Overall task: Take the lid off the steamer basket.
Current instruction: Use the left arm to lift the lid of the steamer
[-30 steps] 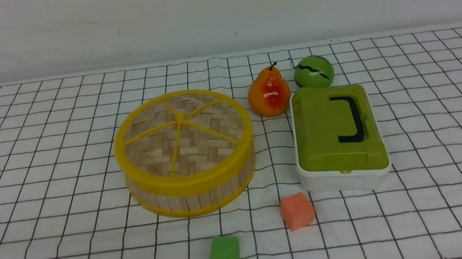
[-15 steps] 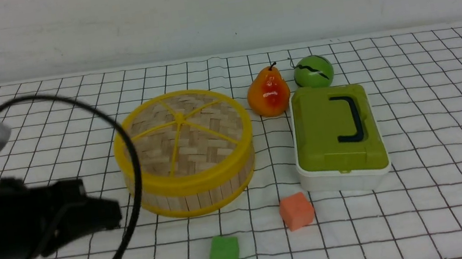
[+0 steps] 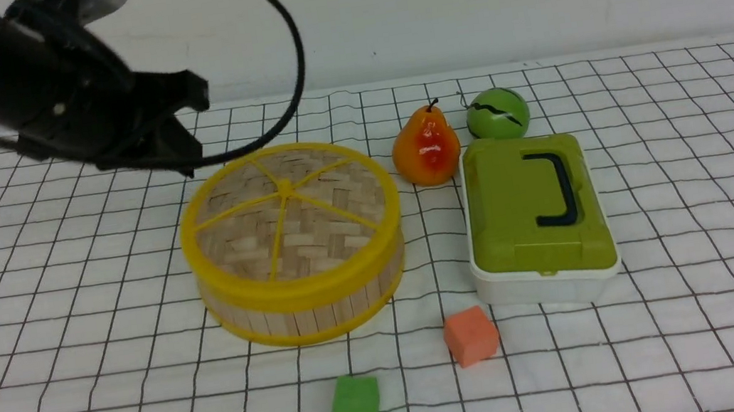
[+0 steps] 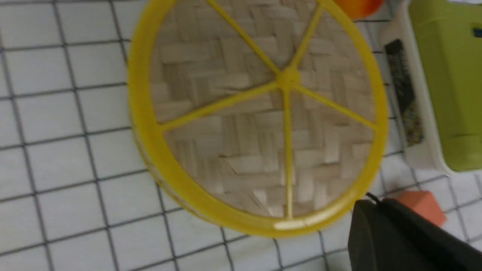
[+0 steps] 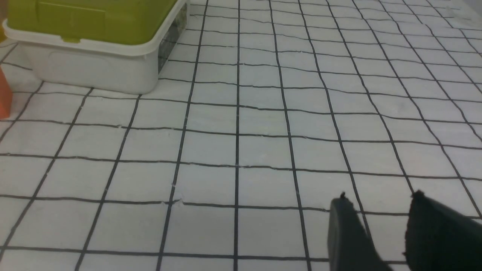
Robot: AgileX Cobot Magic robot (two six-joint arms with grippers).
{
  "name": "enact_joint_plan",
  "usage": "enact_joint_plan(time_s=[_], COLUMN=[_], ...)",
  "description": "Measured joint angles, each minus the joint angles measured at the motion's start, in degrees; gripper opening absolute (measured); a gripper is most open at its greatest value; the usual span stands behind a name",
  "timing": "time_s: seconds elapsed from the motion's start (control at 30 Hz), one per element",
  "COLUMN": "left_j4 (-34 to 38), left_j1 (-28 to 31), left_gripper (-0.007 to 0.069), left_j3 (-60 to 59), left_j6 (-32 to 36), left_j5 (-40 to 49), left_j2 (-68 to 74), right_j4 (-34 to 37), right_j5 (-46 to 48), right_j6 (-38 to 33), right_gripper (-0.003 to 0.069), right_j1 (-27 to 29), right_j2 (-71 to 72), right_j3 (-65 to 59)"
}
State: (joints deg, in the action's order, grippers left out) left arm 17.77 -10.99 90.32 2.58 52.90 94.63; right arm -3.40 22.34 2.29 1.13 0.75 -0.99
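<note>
The front camera looks forward and down from between the two arms, far enough back to take in the whole bamboo steamer lid (image 3: 289, 217) and the green-lidded box (image 3: 536, 211); the left wrist camera looks steeply down on that lid from much nearer; the right wrist camera faces obliquely across the gridded tabletop (image 5: 263, 150); all three views share part of the box

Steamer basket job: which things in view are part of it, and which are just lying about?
Part of the job:
- lid, on the basket
- steamer basket
- left hand, shut, likely the one to lift it

Just lying about:
- pear
- green ball-like thing
- green-lidded white box
- orange block
- green block
</note>
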Motion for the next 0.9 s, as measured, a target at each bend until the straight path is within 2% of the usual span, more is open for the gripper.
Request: enact_joint_plan(time_s=[0.1, 0.2, 0.23, 0.3, 0.37, 0.4, 0.43, 0.53, 0.73, 0.83, 0.9], left_j4=[-10.10, -12.68, -13.57, -13.79, -13.79, -13.79, -13.79, -13.86, -14.18, -14.64, -15.47], left_j1=[-4.15, -5.97, -7.62, -8.37, -9.86, -9.86, -10.31, -10.38, -10.33, -10.27, -10.27], left_gripper=[-0.0007, 0.0018, 0.0071, 0.0106, 0.0214, 0.0214, 0.0271, 0.0336, 0.0338, 0.0270, 0.0176], left_j3=[10.05, 13.82, 16.50, 17.45, 18.47, 18.47, 18.53, 18.53, 18.90, 19.15, 19.25], left_j6=[-6.22, -6.57, -6.08, -5.67, -5.24, -5.24, -5.24, -5.24, -5.24, -5.24, -5.24], left_j5=[2.83, 3.40, 3.47, 3.42, 1.62, 1.42, 0.19, -1.91, -2.39, -2.34, -2.22], left_j2=[6.74, 10.16, 13.70, 15.24, 18.49, 18.75, 20.44, 23.66, 25.25, 25.63, 25.63], right_j4=[0.00, 0.00, 0.00, 0.00, 0.00, 0.00, 0.00, 0.00, 0.00, 0.00, 0.00], right_j5=[0.00, 0.00, 0.00, 0.00, 0.00, 0.00, 0.00, 0.00, 0.00, 0.00, 0.00], right_j6=[0.00, 0.00, 0.00, 0.00, 0.00, 0.00, 0.00, 0.00, 0.00, 0.00, 0.00], right_gripper=[0.0239, 0.0239, 0.0239, 0.0239, 0.0239, 0.0239, 0.0239, 0.0239, 0.0239, 0.0239, 0.0239], right_j1=[0.00, 0.00, 0.00, 0.00, 0.00, 0.00, 0.00, 0.00, 0.00, 0.00, 0.00], right_j2=[0.00, 0.00, 0.00, 0.00, 0.00, 0.00, 0.00, 0.00, 0.00, 0.00, 0.00], right_j3=[0.00, 0.00, 0.00, 0.00, 0.00, 0.00, 0.00, 0.00, 0.00, 0.00, 0.00])
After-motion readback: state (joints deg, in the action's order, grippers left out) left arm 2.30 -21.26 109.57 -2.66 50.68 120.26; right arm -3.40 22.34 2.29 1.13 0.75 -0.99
